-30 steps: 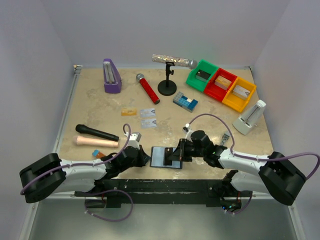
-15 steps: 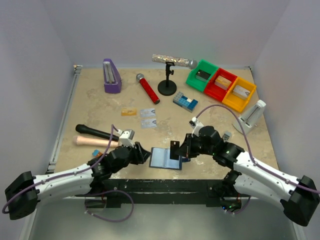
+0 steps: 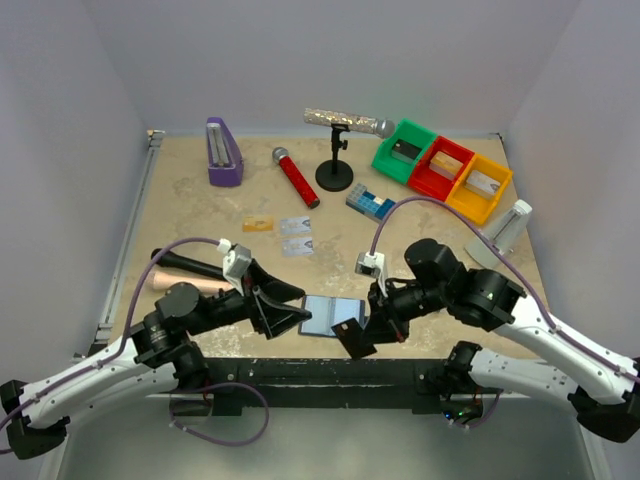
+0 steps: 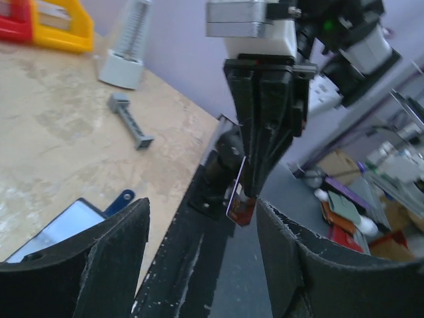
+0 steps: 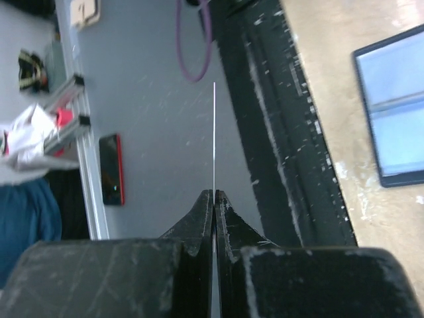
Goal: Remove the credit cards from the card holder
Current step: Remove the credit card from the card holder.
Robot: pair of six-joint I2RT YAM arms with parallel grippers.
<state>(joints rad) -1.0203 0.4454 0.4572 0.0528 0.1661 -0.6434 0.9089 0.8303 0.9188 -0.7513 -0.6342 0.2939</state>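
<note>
Top view: the left arm (image 3: 120,355) and right arm (image 3: 540,335) reach inward at lower centre, with the left fingers (image 3: 272,288) spread just left of the open card holder (image 3: 322,312) on the worktop (image 3: 200,215).
Left wrist: the right fingers (image 4: 265,132) point down, pinching a credit card (image 4: 239,199).
Right wrist: the card shows edge-on at centre, the holder at the right edge.

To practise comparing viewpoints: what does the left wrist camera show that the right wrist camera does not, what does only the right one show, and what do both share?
Only left wrist: the open left gripper, a white stand and a yellow bin on the table. Only right wrist: a black flat object with a red edge lying off the table. Both: the card holder and a credit card pinched in the shut right gripper, seen edge-on from the right wrist.
</note>
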